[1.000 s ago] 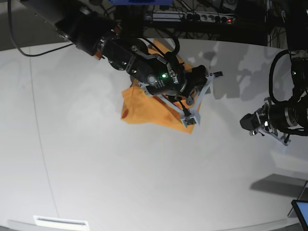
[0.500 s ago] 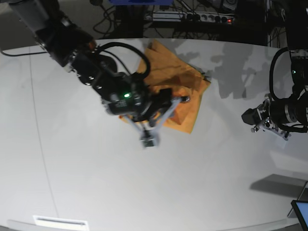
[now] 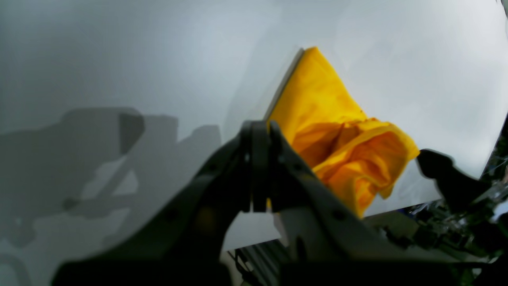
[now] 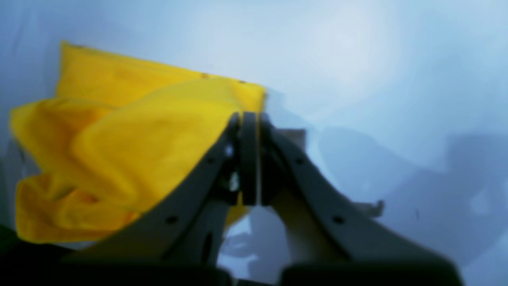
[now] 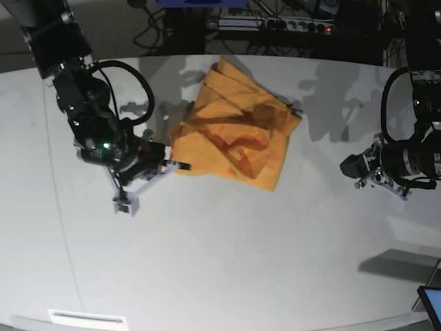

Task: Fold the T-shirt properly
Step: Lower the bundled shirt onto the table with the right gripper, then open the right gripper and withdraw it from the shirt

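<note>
While the plain orange-yellow cotton T-shirt (image 5: 238,138) lies bunched in loose folds on our pale grey counter (image 5: 227,262), toward its far side, both our arms stand off it. Our right pincer (image 5: 155,178) sits just beside the cloth's near-left corner, its jaws pressed together on nothing, and whether it touches the hem we cannot tell. Our left pincer (image 5: 375,176), likewise closed and empty, hangs well apart at the shirt's other side.
</note>
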{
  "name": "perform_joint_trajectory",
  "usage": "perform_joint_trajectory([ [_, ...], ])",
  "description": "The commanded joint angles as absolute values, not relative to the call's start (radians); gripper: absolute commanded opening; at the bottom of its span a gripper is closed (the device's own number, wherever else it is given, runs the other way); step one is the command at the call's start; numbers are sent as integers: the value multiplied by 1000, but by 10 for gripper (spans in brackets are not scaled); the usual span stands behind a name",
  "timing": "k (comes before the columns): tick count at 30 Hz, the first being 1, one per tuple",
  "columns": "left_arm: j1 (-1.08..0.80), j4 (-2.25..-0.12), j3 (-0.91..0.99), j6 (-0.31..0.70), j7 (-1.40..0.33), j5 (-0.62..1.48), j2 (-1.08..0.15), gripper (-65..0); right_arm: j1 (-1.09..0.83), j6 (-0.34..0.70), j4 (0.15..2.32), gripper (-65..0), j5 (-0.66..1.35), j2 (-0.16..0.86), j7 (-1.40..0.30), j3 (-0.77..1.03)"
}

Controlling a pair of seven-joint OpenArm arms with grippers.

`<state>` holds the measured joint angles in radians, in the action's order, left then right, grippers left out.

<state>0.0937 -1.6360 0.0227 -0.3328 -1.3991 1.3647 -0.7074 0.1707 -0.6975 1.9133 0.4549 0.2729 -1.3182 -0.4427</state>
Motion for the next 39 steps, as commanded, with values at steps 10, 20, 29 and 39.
perform_joint_trajectory([
  [10,107,-1647,35,-328,-1396,1379,-722,-650,51,-698,1936,-649,455,271,-1241,-329],
  [20,108,-1647,41,-328,-1396,1379,-722,-650,44,-698,1936,-649,458,177,-1231,-400],
  [29,110,-1647,41,-328,-1396,1379,-722,-650,76,-698,1937,-649,458,104,-1236,-478],
  [39,114,-1647,41,-328,-1396,1379,-722,-650,142,-698,1931,-650,458,4,-1237,-595],
])
